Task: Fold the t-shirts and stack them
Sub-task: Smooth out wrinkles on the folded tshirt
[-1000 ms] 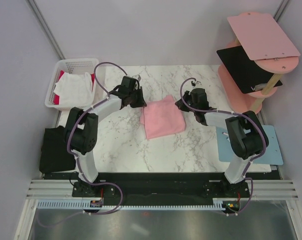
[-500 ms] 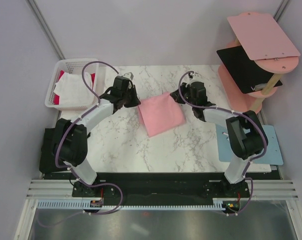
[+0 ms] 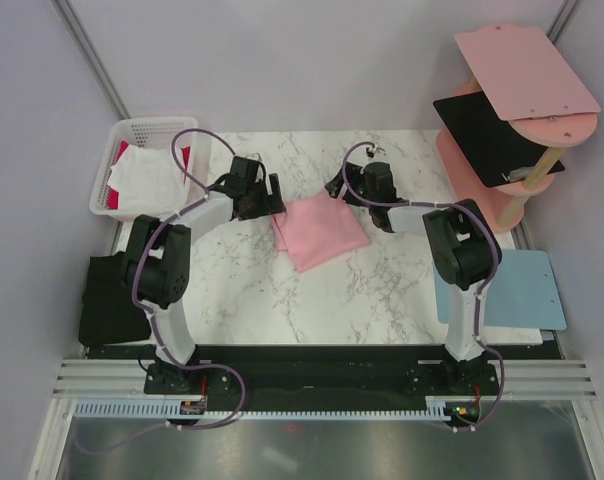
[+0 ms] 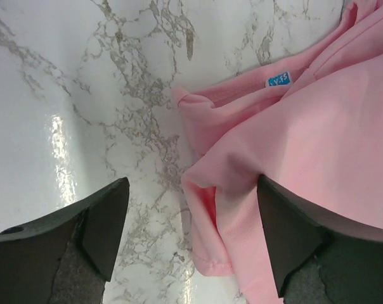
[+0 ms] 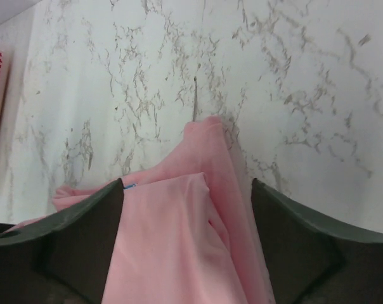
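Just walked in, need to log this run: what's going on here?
Two robot arms are working a folded light pink t-shirt on the marble table. The left end effector and right end effector sit open at its far corners, gripping nothing. The basket at left holds white and red shirts.

The pink t-shirt point(image 4: 318, 145) runs off the left wrist view's right edge; its blue label point(image 4: 278, 80) print is illegible.

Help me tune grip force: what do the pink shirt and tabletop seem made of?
Pink shirt: soft matte cloth, probably cotton knit; it creases and shows a stitched hem. Tabletop: hard, glossy, grey-veined marble look with glare; stone or laminate, unclear.
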Robot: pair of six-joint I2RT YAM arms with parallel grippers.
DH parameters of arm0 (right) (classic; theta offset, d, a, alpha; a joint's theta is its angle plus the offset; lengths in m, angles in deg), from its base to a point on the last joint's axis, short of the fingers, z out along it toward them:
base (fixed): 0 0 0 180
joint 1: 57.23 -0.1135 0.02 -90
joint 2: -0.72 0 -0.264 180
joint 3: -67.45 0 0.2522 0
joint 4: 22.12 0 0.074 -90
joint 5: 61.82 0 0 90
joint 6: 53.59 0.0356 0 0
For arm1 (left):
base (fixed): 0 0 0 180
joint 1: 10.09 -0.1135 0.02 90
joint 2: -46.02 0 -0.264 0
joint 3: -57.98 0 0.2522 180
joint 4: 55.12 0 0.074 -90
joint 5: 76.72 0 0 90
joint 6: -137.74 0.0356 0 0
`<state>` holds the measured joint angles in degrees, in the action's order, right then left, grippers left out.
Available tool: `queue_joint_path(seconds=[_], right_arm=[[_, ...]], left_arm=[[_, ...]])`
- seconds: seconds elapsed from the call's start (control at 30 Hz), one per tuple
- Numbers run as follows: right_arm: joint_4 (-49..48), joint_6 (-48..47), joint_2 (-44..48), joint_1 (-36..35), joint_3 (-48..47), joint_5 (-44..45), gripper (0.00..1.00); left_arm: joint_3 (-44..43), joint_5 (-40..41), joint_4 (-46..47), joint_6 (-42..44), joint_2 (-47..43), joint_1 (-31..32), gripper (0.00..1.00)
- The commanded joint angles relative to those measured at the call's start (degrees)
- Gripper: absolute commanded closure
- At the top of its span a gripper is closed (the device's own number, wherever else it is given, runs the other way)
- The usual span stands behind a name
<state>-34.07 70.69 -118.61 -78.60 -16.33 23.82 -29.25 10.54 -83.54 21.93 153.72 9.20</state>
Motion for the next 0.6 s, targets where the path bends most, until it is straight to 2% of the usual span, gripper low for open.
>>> queue_joint_path(seconds=[0.0,0.07,0.17,0.23,0.3,0.37,0.57], right_arm=[[-2.15,-2.90,9.53,-0.17,3.48,6.81,0.02],[0.30,-3.61,14.89,-0.26,6.37,8.40,0.02],[1.98,-3.79,22.54,-0.43,11.89,9.72,0.02],[2.86,-3.52,27.36,-0.34,14.46,9.55,0.02],[5.49,-3.17,30.28,-0.43,17.27,8.84,0.02],[7.07,-2.99,33.54,-0.43,19.99,7.88,0.02],[9.80,-3.87,37.33,-0.34,24.40,4.54,0.02]], left_arm=[[3.40,5.61,1.39,0.93,-8.98,-0.30,0.11],[6.31,7.39,0.08,1.72,-15.13,-0.22,0.10],[9.83,16.16,-8.00,1.20,-20.23,-0.13,0.10],[11.59,24.77,-13.61,-2.21,-21.47,-0.22,0.07],[12.82,31.18,-22.49,-5.91,-21.57,-0.57,0.11],[13.79,33.67,-28.20,-10.75,-20.96,-1.18,0.12],[13.45,41.49,-36.84,-16.20,-16.48,-5.31,0.12]])
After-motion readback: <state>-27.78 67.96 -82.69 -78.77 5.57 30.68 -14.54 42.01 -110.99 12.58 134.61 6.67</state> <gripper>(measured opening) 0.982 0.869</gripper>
